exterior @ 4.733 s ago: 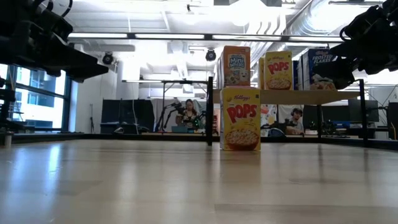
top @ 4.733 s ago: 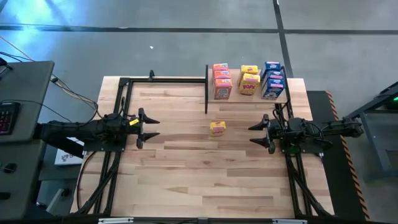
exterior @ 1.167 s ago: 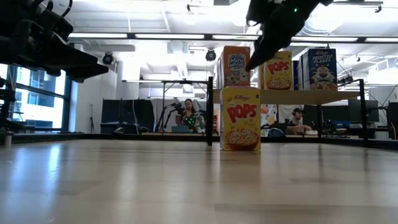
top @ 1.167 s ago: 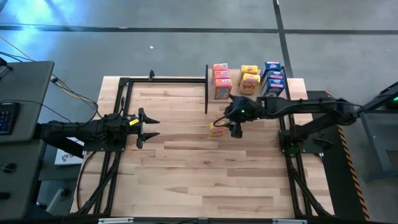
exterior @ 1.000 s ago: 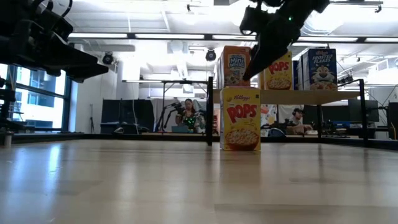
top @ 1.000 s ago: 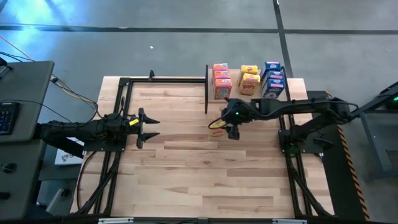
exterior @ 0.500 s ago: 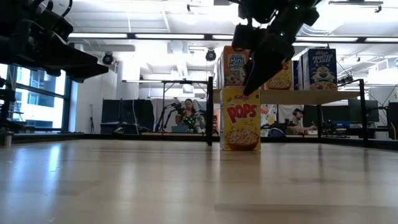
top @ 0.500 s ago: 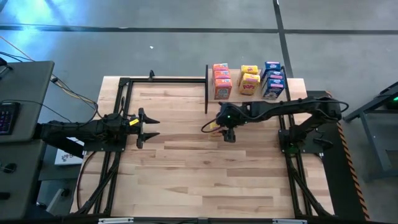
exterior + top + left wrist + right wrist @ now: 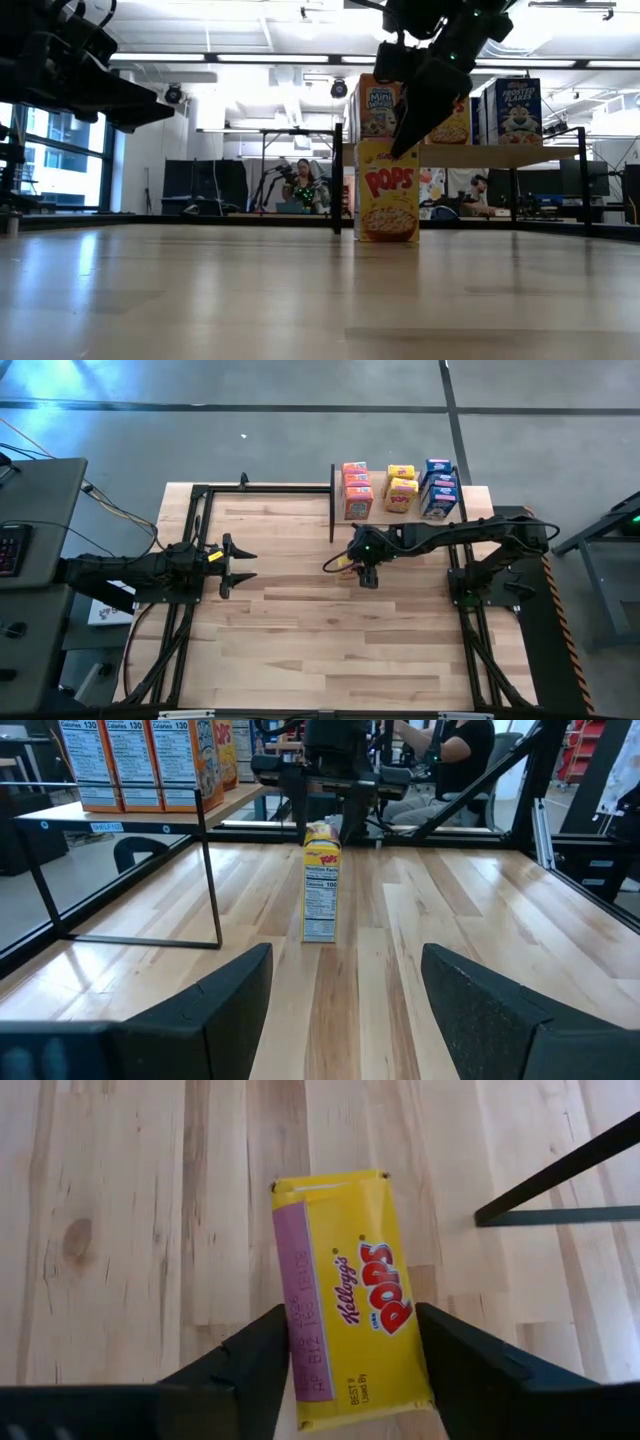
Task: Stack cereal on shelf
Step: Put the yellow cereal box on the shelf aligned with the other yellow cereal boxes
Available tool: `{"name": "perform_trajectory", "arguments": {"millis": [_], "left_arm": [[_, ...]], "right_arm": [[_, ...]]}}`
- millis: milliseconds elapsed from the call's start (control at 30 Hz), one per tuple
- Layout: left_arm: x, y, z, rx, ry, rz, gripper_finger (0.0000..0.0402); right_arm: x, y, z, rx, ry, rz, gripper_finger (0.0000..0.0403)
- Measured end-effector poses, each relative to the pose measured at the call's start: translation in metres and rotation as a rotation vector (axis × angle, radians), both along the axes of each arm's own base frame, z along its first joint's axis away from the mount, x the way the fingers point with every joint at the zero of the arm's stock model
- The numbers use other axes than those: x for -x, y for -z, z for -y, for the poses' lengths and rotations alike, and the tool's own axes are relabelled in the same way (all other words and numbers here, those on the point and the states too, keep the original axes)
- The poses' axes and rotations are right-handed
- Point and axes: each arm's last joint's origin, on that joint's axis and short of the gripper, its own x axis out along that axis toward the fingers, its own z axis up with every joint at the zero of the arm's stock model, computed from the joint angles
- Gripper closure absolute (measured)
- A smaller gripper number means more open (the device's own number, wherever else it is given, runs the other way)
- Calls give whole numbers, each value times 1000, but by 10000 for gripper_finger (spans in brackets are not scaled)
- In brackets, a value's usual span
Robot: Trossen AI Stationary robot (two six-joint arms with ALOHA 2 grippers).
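High view first: the right hand point(image 9: 352, 567) reaches out over the middle of the worktop point(image 9: 300, 640), right above the lone yellow box point(image 9: 345, 565), which stands at about 7 o'clock from the shelf point(image 9: 400, 515). Right wrist view looks straight down on that box point(image 9: 350, 1295): the two dark fingers point(image 9: 250, 1370) straddle its top, one on each long side, close against the cardboard, though I cannot tell whether they are pressing it. Low view shows the box point(image 9: 387, 190) upright on the worktop, its base on the wood, with the hand point(image 9: 412, 125) at its upper edge.

On the shelf, at 12 o'clock of the worktop toward the right, the other boxes stand in three rows: orange point(image 9: 356, 490), yellow point(image 9: 401, 488), blue point(image 9: 438, 487).

Left hand point(image 9: 243, 564) waits at 9 o'clock, well apart from everything, fingers spread wide and holding nothing; its wrist view shows the box point(image 9: 320, 885) far off between them.
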Motion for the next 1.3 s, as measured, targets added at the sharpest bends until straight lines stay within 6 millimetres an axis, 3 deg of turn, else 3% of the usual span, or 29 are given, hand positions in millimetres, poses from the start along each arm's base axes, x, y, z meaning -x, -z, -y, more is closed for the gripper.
{"name": "perform_trajectory", "arguments": {"millis": [433, 1300], "left_arm": [[0, 0, 0, 0, 0, -1, 153], [0, 0, 0, 0, 0, -1, 153]], "right_arm": [[-2, -10, 0, -9, -5, -9, 254], [1, -58, -8, -87, -67, -80, 257]]}}
